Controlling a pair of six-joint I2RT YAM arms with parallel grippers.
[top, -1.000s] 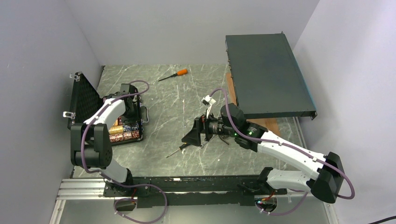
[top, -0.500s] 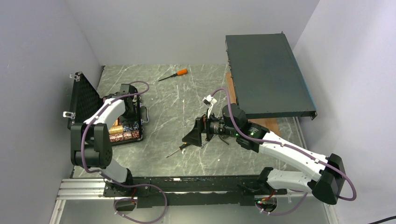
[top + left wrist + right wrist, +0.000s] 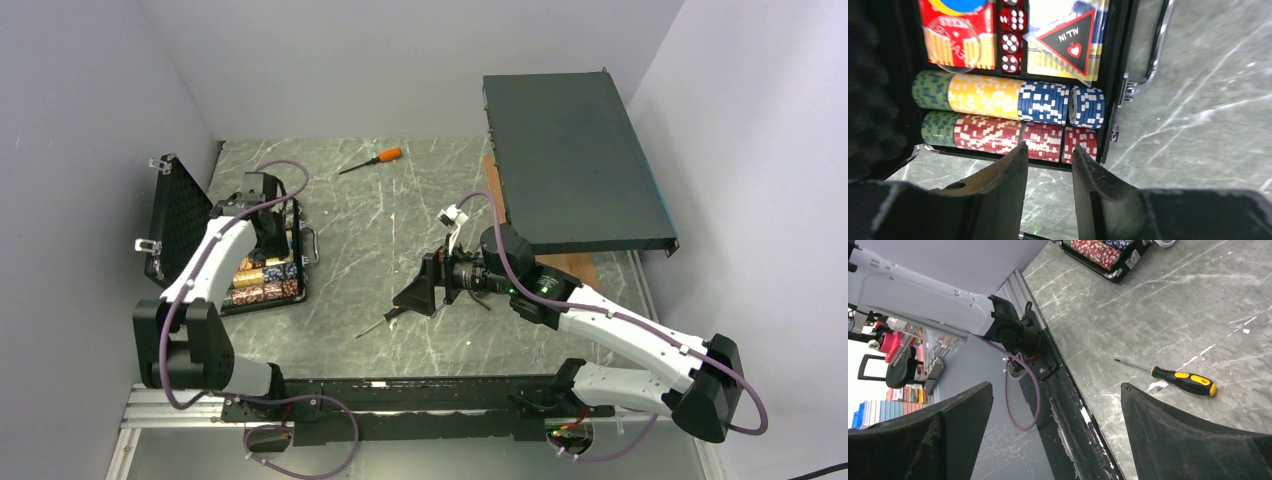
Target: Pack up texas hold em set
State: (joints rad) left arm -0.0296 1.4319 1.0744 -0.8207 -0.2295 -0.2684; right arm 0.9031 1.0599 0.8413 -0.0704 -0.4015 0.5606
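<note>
The small black case (image 3: 170,215) lies open at the left of the table, its egg-crate foam lid raised against the wall. Rows of red, blue, yellow and green poker chips (image 3: 998,95) fill its tray (image 3: 1113,90), with cards, red dice and an "ALL IN" triangle beyond them. My left gripper (image 3: 1049,152) hovers over the tray's near edge, jaws apart with nothing between them; from above it (image 3: 263,222) sits over the case. My right gripper (image 3: 415,297) hangs wide open and empty above mid-table.
A black-and-yellow screwdriver (image 3: 1183,381) lies on the marble below the right gripper. An orange-handled screwdriver (image 3: 382,157) lies at the back. A large dark flat box (image 3: 570,160) rests on a wooden board at the right. The arm rail (image 3: 400,395) runs along the near edge.
The left gripper's jaws have come apart from shut, and that arm has drawn back and slightly toward the lid. The right arm has barely shifted.
</note>
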